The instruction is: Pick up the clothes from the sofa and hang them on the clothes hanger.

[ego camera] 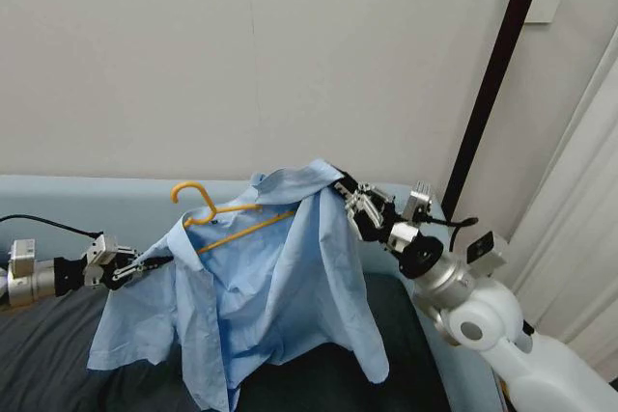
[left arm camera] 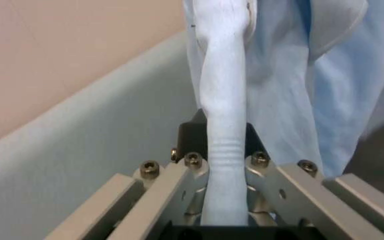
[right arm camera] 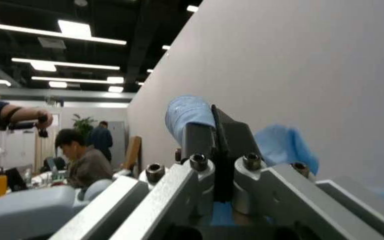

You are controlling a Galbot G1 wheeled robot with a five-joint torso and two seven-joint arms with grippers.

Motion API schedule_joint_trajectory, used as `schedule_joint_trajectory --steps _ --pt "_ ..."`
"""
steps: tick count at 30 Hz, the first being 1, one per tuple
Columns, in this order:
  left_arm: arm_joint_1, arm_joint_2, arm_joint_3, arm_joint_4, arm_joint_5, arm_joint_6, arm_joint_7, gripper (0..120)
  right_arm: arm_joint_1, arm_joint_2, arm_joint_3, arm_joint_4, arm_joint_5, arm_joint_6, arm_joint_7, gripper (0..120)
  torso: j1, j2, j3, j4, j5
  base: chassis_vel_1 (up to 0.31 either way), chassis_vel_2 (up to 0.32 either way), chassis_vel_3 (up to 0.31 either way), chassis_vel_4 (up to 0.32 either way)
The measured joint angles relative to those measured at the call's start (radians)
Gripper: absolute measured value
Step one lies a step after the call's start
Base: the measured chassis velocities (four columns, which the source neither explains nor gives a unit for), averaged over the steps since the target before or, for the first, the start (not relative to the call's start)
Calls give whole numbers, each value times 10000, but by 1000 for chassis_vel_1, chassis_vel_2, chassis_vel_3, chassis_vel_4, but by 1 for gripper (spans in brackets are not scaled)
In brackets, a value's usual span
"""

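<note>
The right gripper pinches the blue shirt's collar, holding it above the sofa. The left gripper pinches a shoulder. A yellow hanger rests at the neck, and a black pole stands behind.

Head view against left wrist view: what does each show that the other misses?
Head view: the yellow hanger partly under the blue shirt, the right hand shut on its collar side, and the black pole. Left wrist view: a rolled fold of shirt pinched in the left hand, close up. Both: the shirt, the left hand, the pale sofa back.
</note>
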Motion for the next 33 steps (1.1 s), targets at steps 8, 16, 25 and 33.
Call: schedule_joint_trajectory --steps 8,16,25,33 --pt "107 13 92 -923 -817 -49 -786 1 -632 233 -642 -651 -2955 -108 585 4 0 0 1 1 1 0 0 0 0" --pt "189 275 43 -1283 -458 -122 -1092 1 -993 159 -1012 -1137 -5677 -988 2158 29 0 0 2 3 1 0 0 0 0" --pt "174 530 23 -1430 132 108 -1911 1 -1416 -362 -1405 -426 -7327 -4345 5364 62 0 0 1 1 -2 0 0 0 0" --pt "398 581 90 -1691 540 637 -2132 1 -598 -97 -1114 482 -5733 -3097 5538 94 0 0 0 2 0 0 0 0 0"
